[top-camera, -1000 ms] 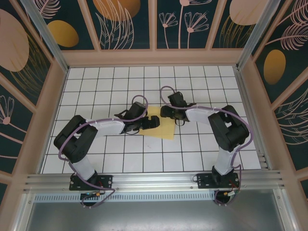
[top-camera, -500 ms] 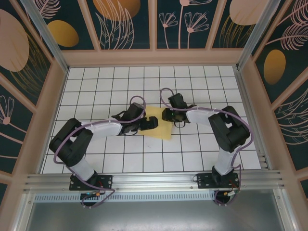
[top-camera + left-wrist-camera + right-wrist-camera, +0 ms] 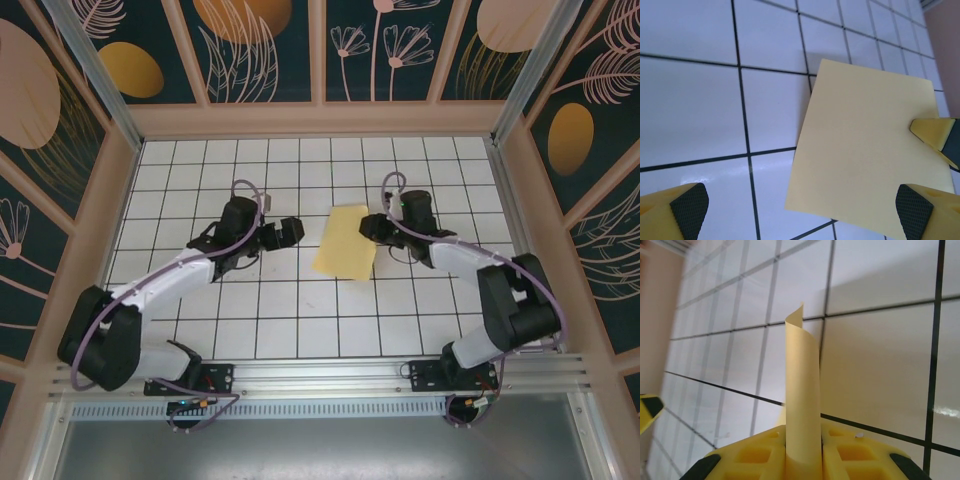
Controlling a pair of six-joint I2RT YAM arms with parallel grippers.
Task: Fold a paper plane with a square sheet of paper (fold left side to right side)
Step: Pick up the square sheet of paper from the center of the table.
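The right gripper (image 3: 803, 452) is pinched shut on the right edge of the square sheet of paper (image 3: 346, 243). In its wrist view the gripped strip stands up between the yellow fingers (image 3: 752, 455) and curls over at the top. The left gripper (image 3: 289, 232) is spread wide and holds nothing, just left of the sheet and apart from it, black pads (image 3: 688, 204) facing inward. The sheet is held up over the middle of the table (image 3: 200, 330), a little toward the right edge, above white tiles with black grid lines. Wooden frames with dark floral panels (image 3: 260, 50) wall the table in, and a metal rail (image 3: 320, 375) runs along its near edge
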